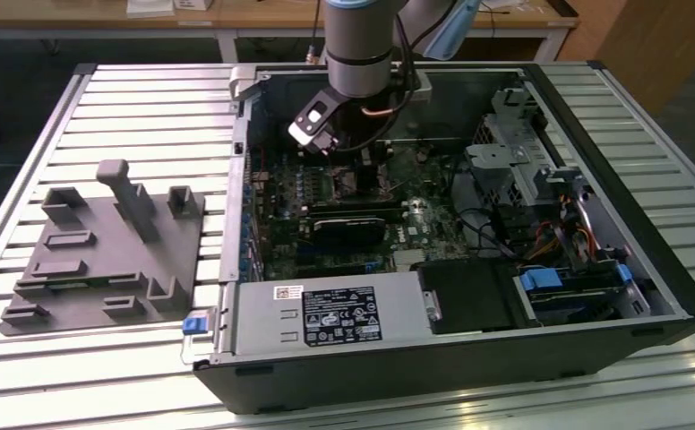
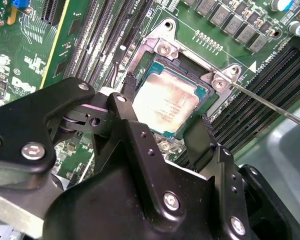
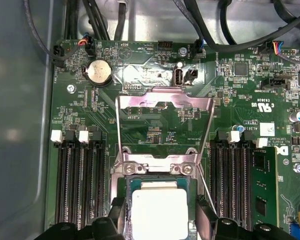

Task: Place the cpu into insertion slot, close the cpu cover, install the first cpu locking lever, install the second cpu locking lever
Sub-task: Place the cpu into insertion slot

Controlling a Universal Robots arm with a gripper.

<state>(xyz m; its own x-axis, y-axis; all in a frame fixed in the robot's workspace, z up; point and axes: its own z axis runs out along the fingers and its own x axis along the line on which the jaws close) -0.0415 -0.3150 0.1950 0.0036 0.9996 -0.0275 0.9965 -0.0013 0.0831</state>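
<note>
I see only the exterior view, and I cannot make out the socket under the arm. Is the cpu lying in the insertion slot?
Observer: Yes. In the second wrist view the cpu lies flat in the insertion slot, silvery top up.
Operator: Is the cpu cover closed over it?
Observer: No. In the first wrist view the cpu cover is swung open, away from the slot; the board shows through its window.
Operator: Does the gripper hold something?
Observer: It seems not. In the first wrist view the gripper is open; its fingers stand on either side of the cpu, with a gap.
</note>
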